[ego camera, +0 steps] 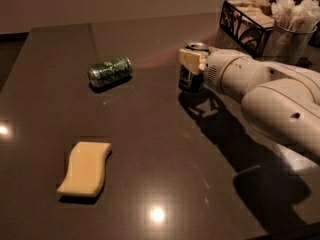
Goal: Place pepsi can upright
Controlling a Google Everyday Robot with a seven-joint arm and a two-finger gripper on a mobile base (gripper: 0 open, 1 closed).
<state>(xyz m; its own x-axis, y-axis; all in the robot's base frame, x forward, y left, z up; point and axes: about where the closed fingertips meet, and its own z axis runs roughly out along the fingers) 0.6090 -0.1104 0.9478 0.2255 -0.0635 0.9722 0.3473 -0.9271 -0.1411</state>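
Observation:
The pepsi can [189, 80] is dark with a silver top and stands upright at the back right of the dark table [150, 129], its base at or just above the surface. My gripper [193, 62] is shut on the pepsi can from the right, with a cream finger [190, 59] across its upper front. The white arm [270, 94] reaches in from the right and hides the can's right side.
A green patterned can [110, 70] lies on its side at the back left. A yellow sponge [85, 168] lies at the front left. A black wire basket [245, 19] and a metal cup of napkins [287, 41] stand at the back right corner.

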